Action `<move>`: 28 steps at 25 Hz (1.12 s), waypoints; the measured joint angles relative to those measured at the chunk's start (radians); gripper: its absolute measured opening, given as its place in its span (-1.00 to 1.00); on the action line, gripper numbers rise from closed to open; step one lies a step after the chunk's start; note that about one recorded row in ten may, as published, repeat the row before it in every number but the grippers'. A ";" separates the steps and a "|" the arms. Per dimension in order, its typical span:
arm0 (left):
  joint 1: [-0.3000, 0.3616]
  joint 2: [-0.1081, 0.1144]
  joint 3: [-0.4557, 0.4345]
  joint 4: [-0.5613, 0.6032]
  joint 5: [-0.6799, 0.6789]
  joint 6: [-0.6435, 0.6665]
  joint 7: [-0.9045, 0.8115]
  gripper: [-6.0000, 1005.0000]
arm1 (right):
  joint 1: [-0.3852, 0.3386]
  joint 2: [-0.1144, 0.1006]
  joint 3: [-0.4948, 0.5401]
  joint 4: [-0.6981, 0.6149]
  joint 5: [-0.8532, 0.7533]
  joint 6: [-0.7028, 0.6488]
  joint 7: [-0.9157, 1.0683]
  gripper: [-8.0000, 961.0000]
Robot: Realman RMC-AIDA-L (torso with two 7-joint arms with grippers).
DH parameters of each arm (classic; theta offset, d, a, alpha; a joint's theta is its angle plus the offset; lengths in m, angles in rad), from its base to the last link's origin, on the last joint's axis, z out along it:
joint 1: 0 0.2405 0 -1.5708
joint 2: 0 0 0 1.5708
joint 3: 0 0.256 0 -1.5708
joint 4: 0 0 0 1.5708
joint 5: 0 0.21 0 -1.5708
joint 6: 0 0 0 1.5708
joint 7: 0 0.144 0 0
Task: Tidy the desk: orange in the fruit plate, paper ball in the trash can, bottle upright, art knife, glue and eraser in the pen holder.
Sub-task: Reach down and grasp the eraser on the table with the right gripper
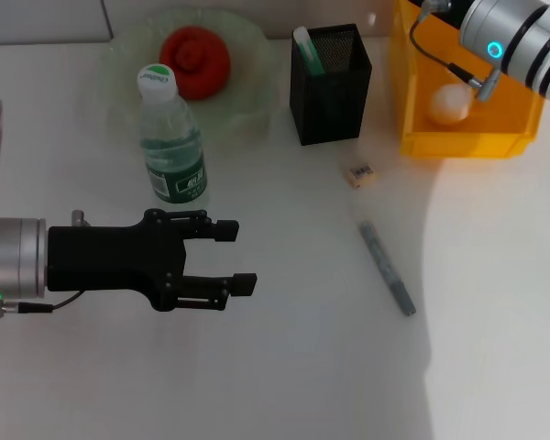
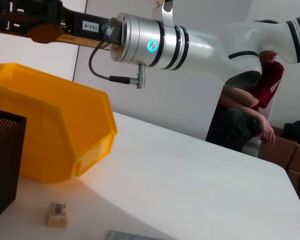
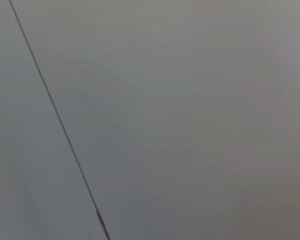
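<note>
The orange (image 1: 195,60) lies in the fruit plate (image 1: 247,46) at the far left of the desk (image 1: 284,367); the bottle (image 1: 171,137) stands upright just in front of the plate, white cap on top. The pen holder (image 1: 330,87) stands to the right of the plate with a white and green item (image 1: 307,50) leaning inside it; the trash can (image 1: 467,137) is just right of the holder and holds the paper ball (image 1: 449,103). The eraser (image 1: 359,174) lies flat on the desk in front of the holder; the art knife (image 1: 386,268) lies nearer, apart from it, at a slant. The left gripper (image 1: 243,258) hovers over the desk in front of the bottle, fingers (image 1: 225,231) parted and holding nothing. The right arm (image 1: 518,41) reaches over the can; whether its fingers are parted cannot be told.
</note>
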 joint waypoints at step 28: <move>0.000 -0.006 0.003 0.000 0.004 0.012 0.000 0.56 | 0.130 -0.007 -0.277 -0.697 -1.562 -0.579 1.194 0.51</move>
